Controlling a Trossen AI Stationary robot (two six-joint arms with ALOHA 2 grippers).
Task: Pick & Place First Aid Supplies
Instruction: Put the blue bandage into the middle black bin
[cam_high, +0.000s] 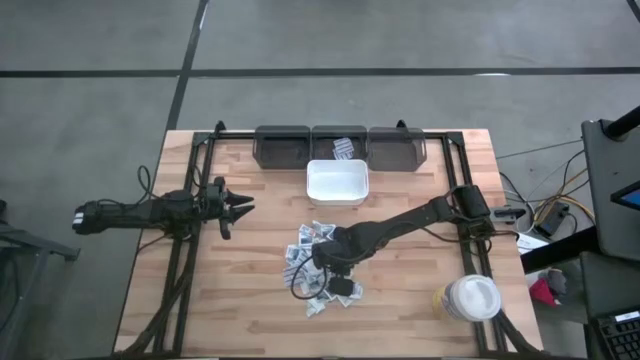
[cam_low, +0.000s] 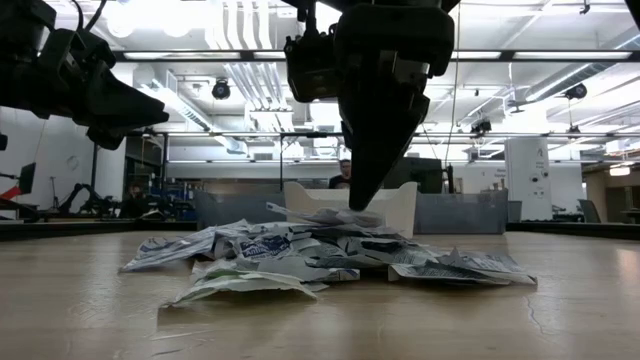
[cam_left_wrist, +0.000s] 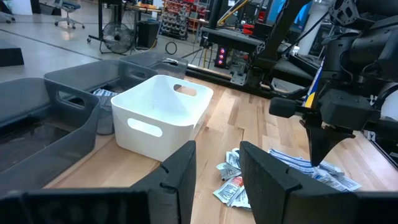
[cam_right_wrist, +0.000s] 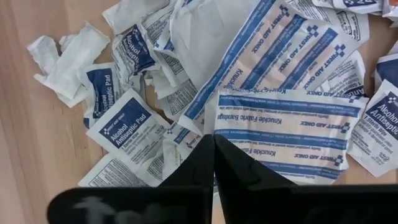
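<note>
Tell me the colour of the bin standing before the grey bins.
White bin, seen best in the left wrist view.

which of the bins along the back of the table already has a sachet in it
The middle grey bin, directly behind the white bin: a striped sachet lies inside it. The grey bins on either side look empty.

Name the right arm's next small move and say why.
Probably open the gripper. The right tool is shut, its tips just above the pile of sachets, holding nothing yet. Opening would let it grasp one before carrying it toward the white bin.
</note>
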